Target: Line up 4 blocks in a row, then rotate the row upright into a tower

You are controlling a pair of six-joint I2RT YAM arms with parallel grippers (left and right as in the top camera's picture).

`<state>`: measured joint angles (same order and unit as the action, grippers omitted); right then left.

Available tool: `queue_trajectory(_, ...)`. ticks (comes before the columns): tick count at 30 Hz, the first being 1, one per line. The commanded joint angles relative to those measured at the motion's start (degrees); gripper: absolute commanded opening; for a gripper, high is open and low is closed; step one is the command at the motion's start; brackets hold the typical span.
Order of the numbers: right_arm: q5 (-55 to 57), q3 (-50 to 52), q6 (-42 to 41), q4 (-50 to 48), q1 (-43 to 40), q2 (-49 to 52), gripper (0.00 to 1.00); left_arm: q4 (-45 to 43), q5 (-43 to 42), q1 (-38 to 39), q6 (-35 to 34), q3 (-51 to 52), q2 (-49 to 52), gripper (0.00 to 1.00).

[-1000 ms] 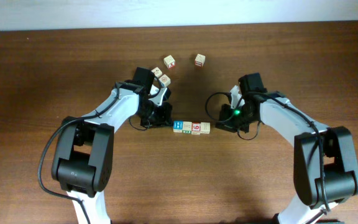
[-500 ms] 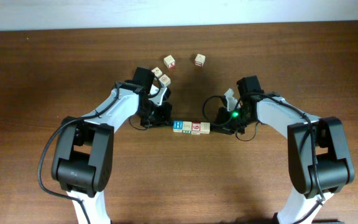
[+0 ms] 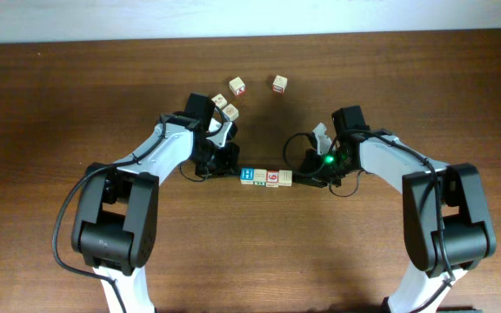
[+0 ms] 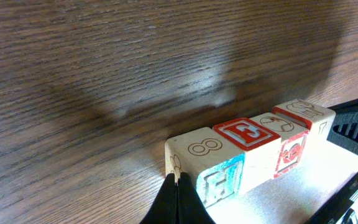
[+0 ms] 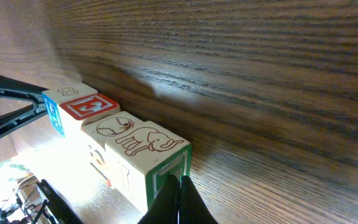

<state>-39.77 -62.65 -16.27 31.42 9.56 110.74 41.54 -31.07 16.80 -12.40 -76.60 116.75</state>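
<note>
Four blocks lie in a straight row mid-table: the blue-faced block [image 3: 249,176], a green-marked one [image 3: 261,179], the red "6" block [image 3: 273,177] and a pale one [image 3: 287,178]. My left gripper [image 3: 236,173] is shut, its tip against the row's left end. In the left wrist view the shut tips [image 4: 178,180] touch the corner of the blue-faced block [image 4: 219,180], whose top shows an "8". My right gripper [image 3: 298,177] is shut against the right end. The right wrist view has its tips [image 5: 180,182] pressed on the green end face of the elephant-topped block [image 5: 151,144].
Four loose cubes sit behind the row: a red-marked one [image 3: 238,85], another [image 3: 280,83], and two pale ones [image 3: 230,111] next to the left arm's wrist. Both arms reach in from the near side, cables looping beside each wrist.
My right gripper has slid left until it meets the right end of the row. The row has nudged very slightly left. The left arm has held still.
</note>
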Motion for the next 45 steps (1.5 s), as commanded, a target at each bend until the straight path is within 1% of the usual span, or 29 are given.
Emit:
queue_trajectory(1,-3.78,-0.68,0.35,-0.15,1.42,-3.26,0.04,-0.09,-2.21,0.46,1.33,0.5,0.37,0.0)
queue_trajectory(6,-3.78,-0.68,-0.7,-0.17,1.6,-4.66,0.04,-0.09,-2.23,0.46,1.33,0.48,0.37,0.0)
queue_trajectory(14,-0.31,-6.54,-0.66,4.0,6.69,-4.66,0.04,0.13,-2.25,0.46,1.33,0.5,0.37,0.0)
queue_trajectory(24,4.07,-10.8,-0.7,6.82,11.47,-4.66,0.04,0.57,-2.25,0.46,1.33,0.5,0.35,0.0)
queue_trajectory(40,4.7,-12.59,-2.67,5.2,17.27,-4.63,0.04,0.79,-2.45,0.46,1.33,0.48,0.37,0.0)
queue_trajectory(45,4.68,-12.59,-3.56,4.35,17.49,-4.52,0.04,1.57,-2.62,0.46,1.36,0.5,0.35,0.0)
